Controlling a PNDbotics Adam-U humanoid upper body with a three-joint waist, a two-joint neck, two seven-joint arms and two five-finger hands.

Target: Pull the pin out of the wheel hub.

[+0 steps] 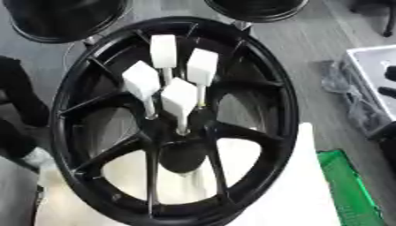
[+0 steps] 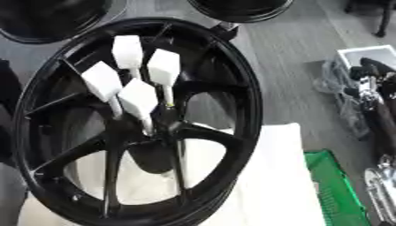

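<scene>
A large black spoked wheel hub [image 1: 287, 110] lies on a white cloth, filling most of the view. Several pins with white block-shaped heads on thin metal shafts stand close together in its upper middle, near the centre; the nearest pin [image 1: 179, 97] enters the hub just above the centre bore [image 1: 182, 155]. Others are a rear pin, a left pin and a right pin. My right arm [image 2: 380, 128] rises along the right edge, and my right hand [image 2: 370, 73] is far from the pins, over a white box. No hand touches the hub.
Two more black wheels [image 1: 62, 20] [image 1: 259, 8] lie at the top. A white box [image 1: 370, 57] and crumpled plastic [image 1: 348, 90] sit at the right, a green item [image 1: 348, 185] at lower right. A dark shape [image 1: 17, 95] stands at the left edge.
</scene>
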